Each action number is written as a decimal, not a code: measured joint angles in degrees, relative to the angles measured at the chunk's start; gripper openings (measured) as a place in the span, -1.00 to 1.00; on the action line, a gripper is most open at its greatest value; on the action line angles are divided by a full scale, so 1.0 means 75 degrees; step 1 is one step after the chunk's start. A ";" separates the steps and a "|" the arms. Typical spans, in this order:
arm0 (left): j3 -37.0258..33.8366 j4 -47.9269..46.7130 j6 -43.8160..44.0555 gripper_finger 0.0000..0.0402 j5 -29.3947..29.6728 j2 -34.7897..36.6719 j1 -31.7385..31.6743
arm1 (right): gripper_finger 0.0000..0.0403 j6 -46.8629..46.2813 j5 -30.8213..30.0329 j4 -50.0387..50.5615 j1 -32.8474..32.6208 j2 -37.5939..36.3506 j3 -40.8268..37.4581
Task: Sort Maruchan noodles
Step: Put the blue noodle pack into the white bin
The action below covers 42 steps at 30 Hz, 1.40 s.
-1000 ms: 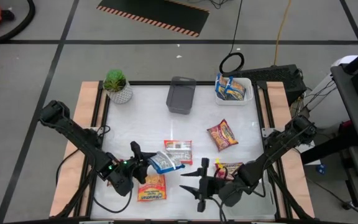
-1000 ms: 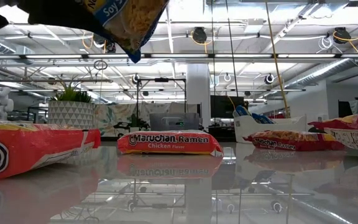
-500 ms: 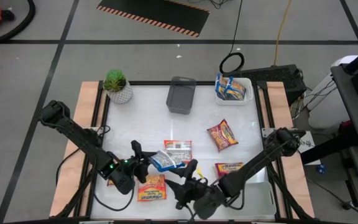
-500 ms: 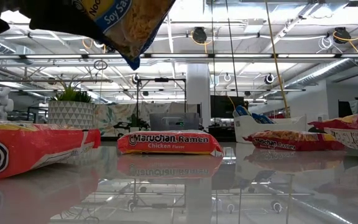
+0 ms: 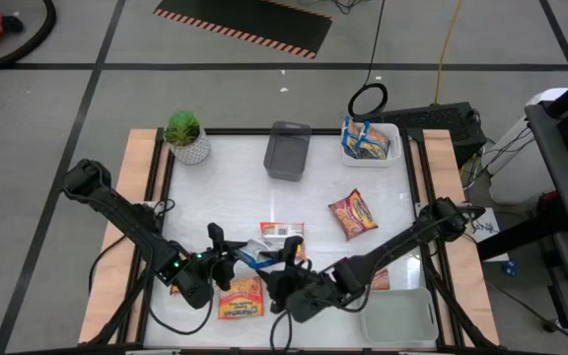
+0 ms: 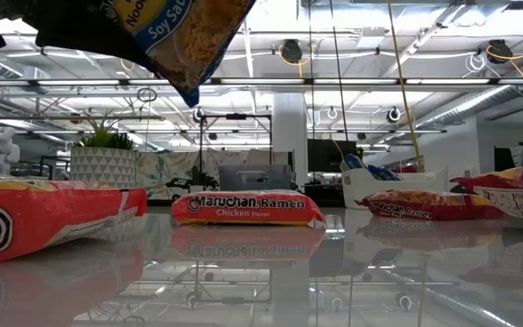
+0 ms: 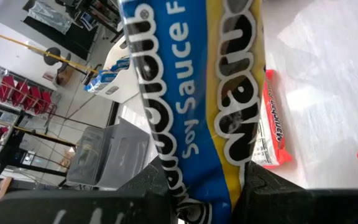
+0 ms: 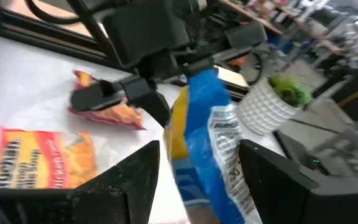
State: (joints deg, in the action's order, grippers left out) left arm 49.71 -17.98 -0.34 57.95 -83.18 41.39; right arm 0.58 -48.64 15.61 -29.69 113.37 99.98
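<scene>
Gripping a blue-and-yellow noodle packet [image 5: 255,258] above the table's near edge, the left gripper [image 5: 233,258] faces the spread-fingered right gripper [image 5: 286,262]; the far-right white tray [image 5: 390,138] holds blue packets [image 5: 365,140], the grey tray [image 5: 286,151] none.

My left gripper [image 5: 227,258] is clamped above the table's front; my right gripper [image 5: 286,264], fingers spread, faces it closely.

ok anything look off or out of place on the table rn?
Nothing spilled or torn. One oddity: the blue-and-yellow packet is off the table, clamped in the left gripper, with the right gripper open around its free end. The other packets lie flat; blue packets stand in the white tray.
</scene>
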 joint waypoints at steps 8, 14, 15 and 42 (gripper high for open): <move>0.0000 -0.0085 0.0114 -0.60 -0.0211 -0.0003 0.0000 | -0.01 -0.0453 0.0814 0.0472 0.0252 -0.0024 0.0003; 0.0000 -0.0048 0.0091 -0.60 -0.0248 -0.0006 0.0000 | -0.14 -0.0783 0.0889 0.0998 0.0314 -0.0022 0.0003; 0.0000 -0.0038 0.0091 -0.60 -0.0238 -0.0004 0.0000 | -0.13 -0.0760 0.0869 0.0983 0.0312 -0.0022 0.0003; 0.0000 0.0055 0.0203 -0.60 -0.0372 0.0000 0.0006 | -0.31 -0.1726 0.1742 0.0866 0.0586 -0.0063 -0.0393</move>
State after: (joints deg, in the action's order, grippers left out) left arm 49.71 -17.56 1.18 55.17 -83.18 41.43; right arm -12.36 -35.58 22.10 -25.30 112.90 97.03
